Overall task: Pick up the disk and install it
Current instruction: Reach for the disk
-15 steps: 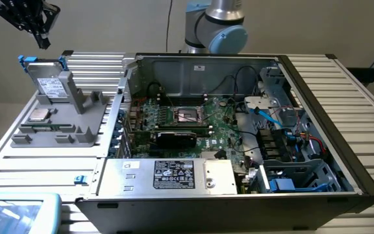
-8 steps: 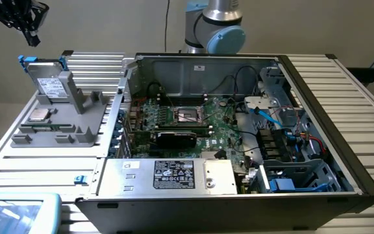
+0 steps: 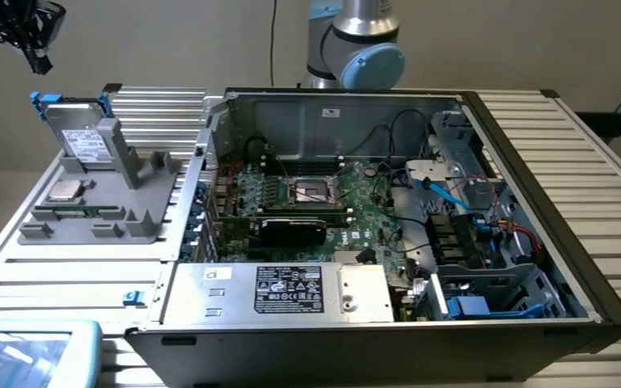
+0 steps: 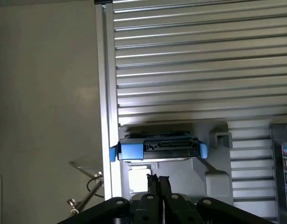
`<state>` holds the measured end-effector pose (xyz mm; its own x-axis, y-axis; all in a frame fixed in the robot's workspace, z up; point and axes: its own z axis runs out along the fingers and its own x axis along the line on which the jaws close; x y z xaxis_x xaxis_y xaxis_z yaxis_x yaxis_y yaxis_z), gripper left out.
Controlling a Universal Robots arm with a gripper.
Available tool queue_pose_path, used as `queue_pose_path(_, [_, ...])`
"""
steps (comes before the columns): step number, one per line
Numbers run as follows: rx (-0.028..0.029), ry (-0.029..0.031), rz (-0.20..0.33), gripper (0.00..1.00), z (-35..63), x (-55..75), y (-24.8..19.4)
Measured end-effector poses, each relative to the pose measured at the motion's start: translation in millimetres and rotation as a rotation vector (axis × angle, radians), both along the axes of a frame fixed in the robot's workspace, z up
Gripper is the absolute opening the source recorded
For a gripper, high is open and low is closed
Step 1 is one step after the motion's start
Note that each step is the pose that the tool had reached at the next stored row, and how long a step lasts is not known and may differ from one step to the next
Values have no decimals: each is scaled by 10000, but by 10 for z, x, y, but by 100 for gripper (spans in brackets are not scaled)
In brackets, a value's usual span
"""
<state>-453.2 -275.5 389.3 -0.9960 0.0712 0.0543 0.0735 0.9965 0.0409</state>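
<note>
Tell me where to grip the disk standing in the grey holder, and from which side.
Probably the upper edge of the disk, pinched across its flat faces, coming from above: it stands upright in the grey holder, which holds its lower part, leaving the top free.

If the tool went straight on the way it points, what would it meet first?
Likely the disk, standing on edge in the grey holder, or the holder just beside it; depth is unclear.

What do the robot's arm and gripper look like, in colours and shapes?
The arm is a silver-grey metal tube with a round light-blue cap on its joint. The gripper is black, with two slim straight fingers and a linkage of bars on round pivots.
</note>
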Motion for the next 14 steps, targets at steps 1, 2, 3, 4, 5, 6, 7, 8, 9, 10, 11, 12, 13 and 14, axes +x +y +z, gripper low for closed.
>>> queue_pose_path(1, [0,0,0,11,0,0,0])
queue_pose_path(2, [0,1,0,11,0,0,0])
queue_pose_path(3, [0,1,0,11,0,-2,2])
queue_pose_path(4, [0,3,-1,11,-2,-3,3])
queue_pose_path(5, [0,9,0,11,-6,-3,5])
queue_pose_path(6, [0,13,0,11,-12,-3,7])
queue_pose_path(7, [0,14,3,11,-23,-4,12])
queue_pose_path(8, [1,14,16,11,-38,-4,16])
queue_pose_path(9, [1,13,39,11,-54,-4,20])
queue_pose_path(10, [1,14,60,11,-67,-6,25])
queue_pose_path(11, [1,13,76,11,-77,-9,32])
queue_pose_path(12, [1,15,92,11,-83,-13,39])
queue_pose_path(13, [3,14,105,11,-90,-21,46])
queue_pose_path(14, [3,15,119,11,-93,-31,54])
